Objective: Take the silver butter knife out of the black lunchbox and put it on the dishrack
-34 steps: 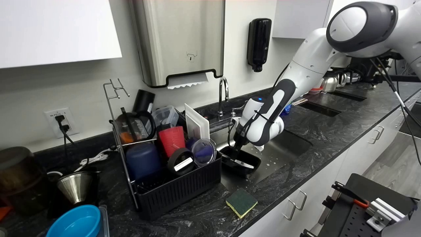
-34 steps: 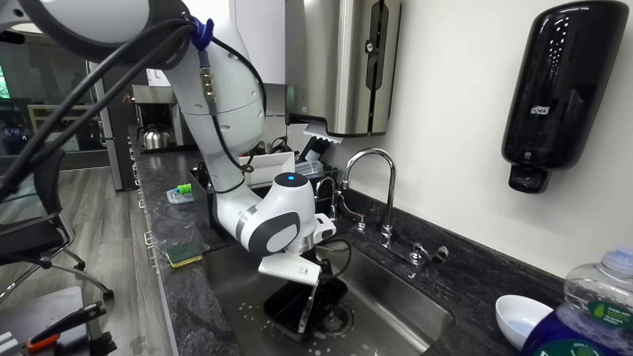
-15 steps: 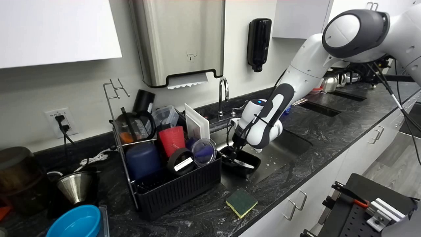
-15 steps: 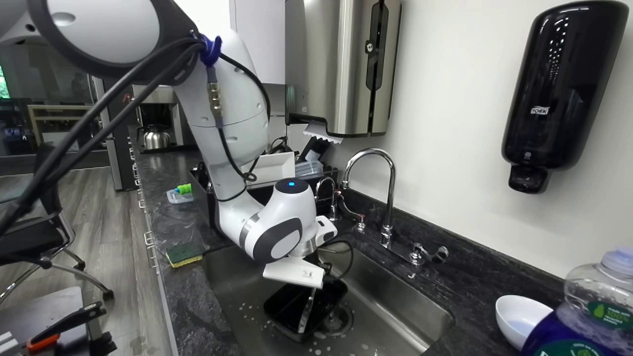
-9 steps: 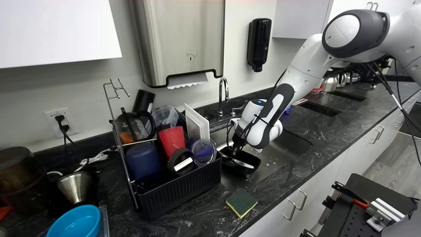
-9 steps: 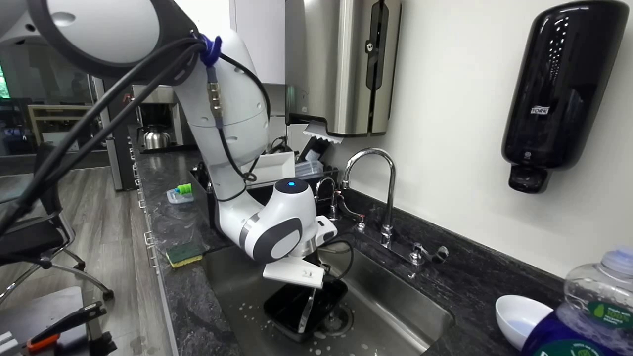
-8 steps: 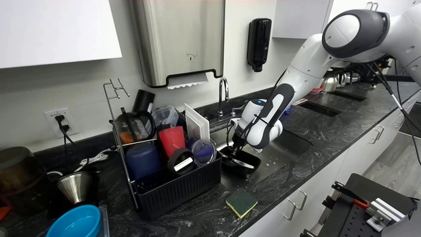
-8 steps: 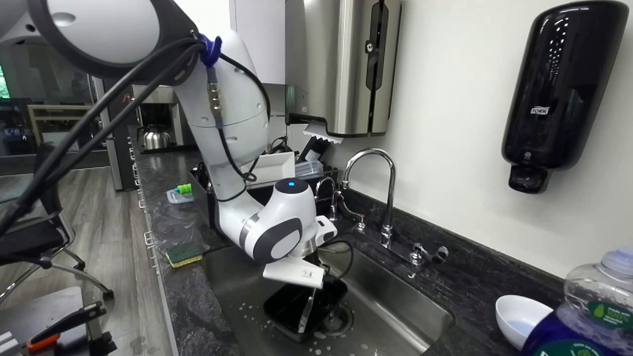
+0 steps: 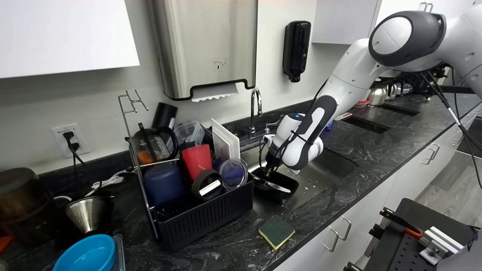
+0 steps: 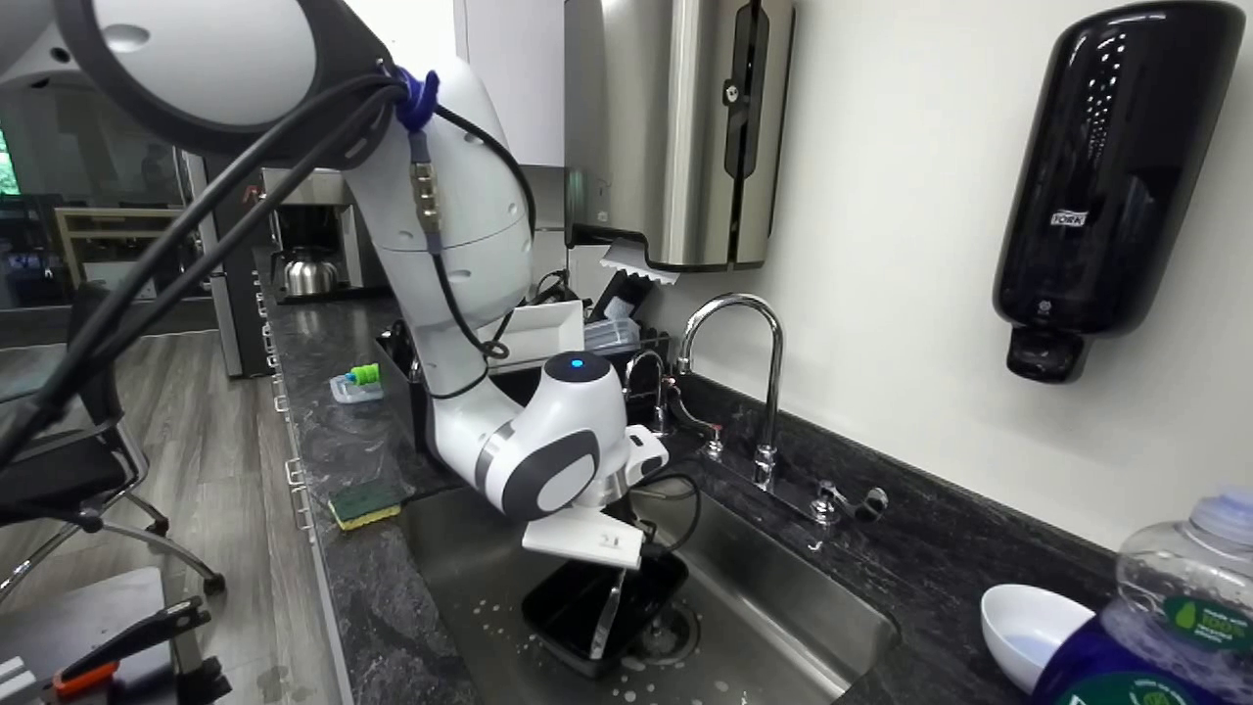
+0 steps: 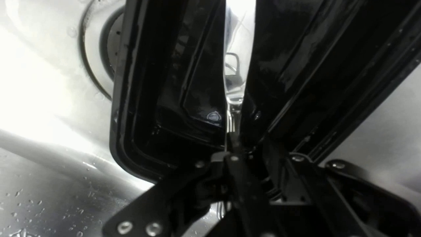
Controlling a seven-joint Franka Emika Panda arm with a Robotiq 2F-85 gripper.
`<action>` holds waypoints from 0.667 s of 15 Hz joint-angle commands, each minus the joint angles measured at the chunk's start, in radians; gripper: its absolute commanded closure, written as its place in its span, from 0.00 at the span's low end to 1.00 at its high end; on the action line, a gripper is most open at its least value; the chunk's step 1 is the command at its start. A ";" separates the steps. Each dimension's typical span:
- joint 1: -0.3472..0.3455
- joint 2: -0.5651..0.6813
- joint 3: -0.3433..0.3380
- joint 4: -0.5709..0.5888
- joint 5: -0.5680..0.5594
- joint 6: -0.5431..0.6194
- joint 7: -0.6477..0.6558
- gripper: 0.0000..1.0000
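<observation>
The silver butter knife is lying in the black lunchbox, its handle crossing the rim, and the lunchbox is sitting in the sink. The gripper is hanging at the handle; whether its jaws are pinching it, one cannot tell. On the desk beside the sink, the dishrack is holding a red cup.

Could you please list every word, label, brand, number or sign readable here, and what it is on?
"TORK": on the black wall dispenser.
"NLP21C - 6", as best I can tell: on the outlet plate.
"100%", probably: on the green badge of the plastic bottle; the rest is too small.
Too small or blurred: marks on the towel dispenser, carafe and white box.
</observation>
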 commanded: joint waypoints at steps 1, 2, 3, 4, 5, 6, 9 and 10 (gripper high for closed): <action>0.004 0.017 -0.007 0.020 -0.031 0.026 -0.012 0.45; 0.007 0.020 -0.009 0.024 -0.033 0.028 -0.013 0.39; 0.008 0.022 -0.010 0.028 -0.037 0.029 -0.014 0.31; 0.010 0.025 -0.010 0.032 -0.041 0.028 -0.015 0.25; 0.011 0.027 -0.010 0.035 -0.045 0.028 -0.016 0.17; 0.011 0.030 -0.010 0.038 -0.048 0.028 -0.017 0.12; 0.012 0.046 -0.011 0.051 -0.059 0.026 -0.019 0.00; 0.011 0.055 -0.012 0.057 -0.062 0.025 -0.020 0.00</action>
